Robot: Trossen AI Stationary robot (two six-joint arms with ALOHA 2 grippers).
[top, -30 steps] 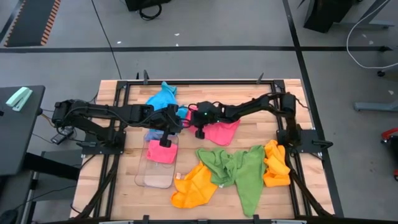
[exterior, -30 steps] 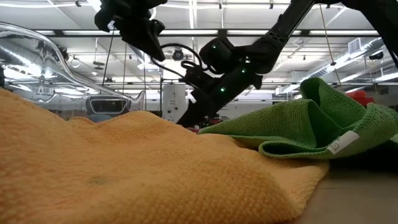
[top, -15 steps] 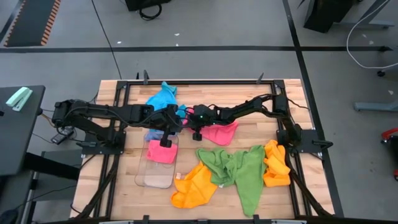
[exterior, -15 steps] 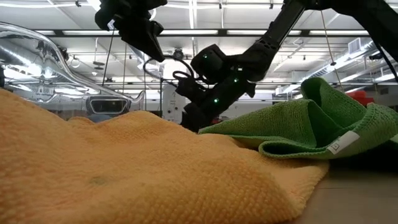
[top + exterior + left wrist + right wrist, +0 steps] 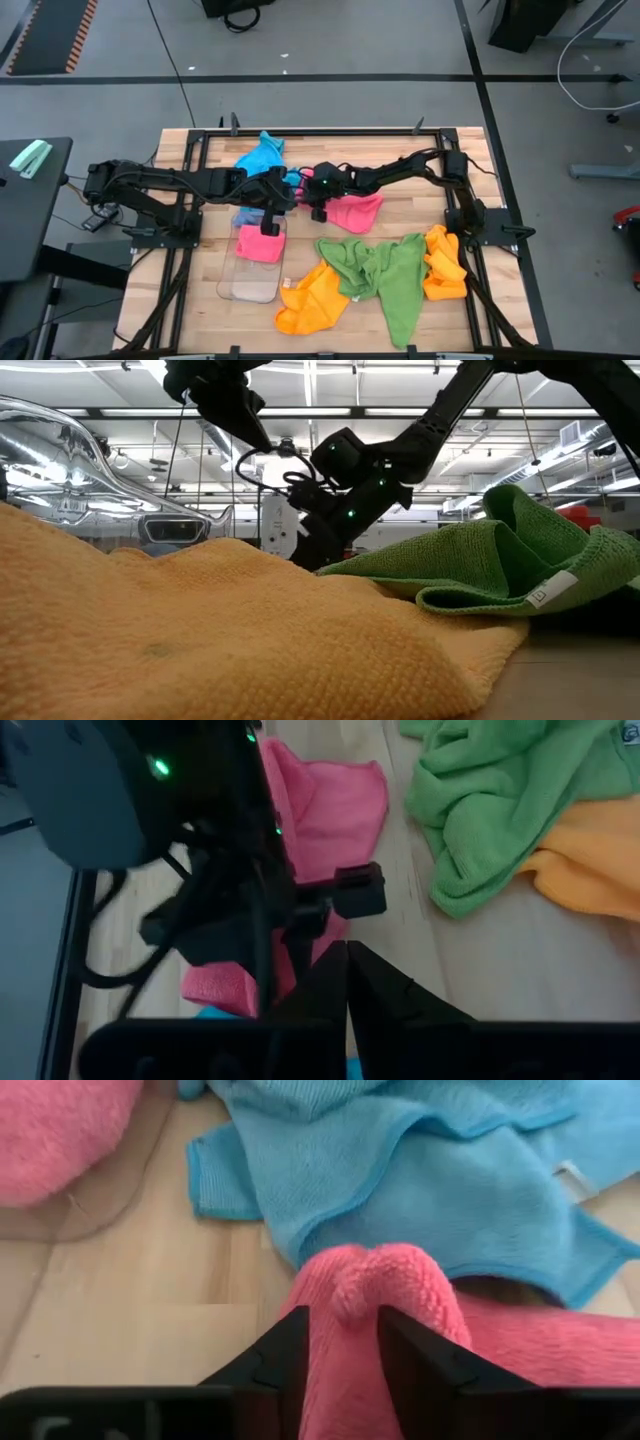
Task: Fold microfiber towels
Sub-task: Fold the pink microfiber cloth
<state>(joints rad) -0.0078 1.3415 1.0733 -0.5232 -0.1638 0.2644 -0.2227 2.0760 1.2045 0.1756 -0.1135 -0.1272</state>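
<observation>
A pink towel (image 5: 357,212) lies on the table's middle. My right gripper (image 5: 318,212) is opening around its left end, which also shows in the right wrist view (image 5: 340,1320). A sky blue towel (image 5: 262,157) lies crumpled just beyond it. My left gripper (image 5: 268,214) is shut and empty, and hovers above a folded pink towel (image 5: 260,246) that lies in a clear tray (image 5: 250,285). A green towel (image 5: 388,275) and two orange towels (image 5: 312,300) (image 5: 445,262) lie crumpled near the front. My right gripper has a bunched fold at the pink towel's left end (image 5: 372,1280) between its two fingers. The fingers come from above, slanting in from the table's right. The fold stands up between the fingers, and the rest of the towel lies on the table behind them.
A black frame (image 5: 300,133) runs around the wooden table. In the low view the orange towel (image 5: 200,640) and the green towel (image 5: 500,560) fill the foreground. My two grippers are close together at the table's middle.
My right gripper has shifted a little toward the table's left edge, and is now opening around the pink towel's left end. The towel's left part has been drawn along with it.
</observation>
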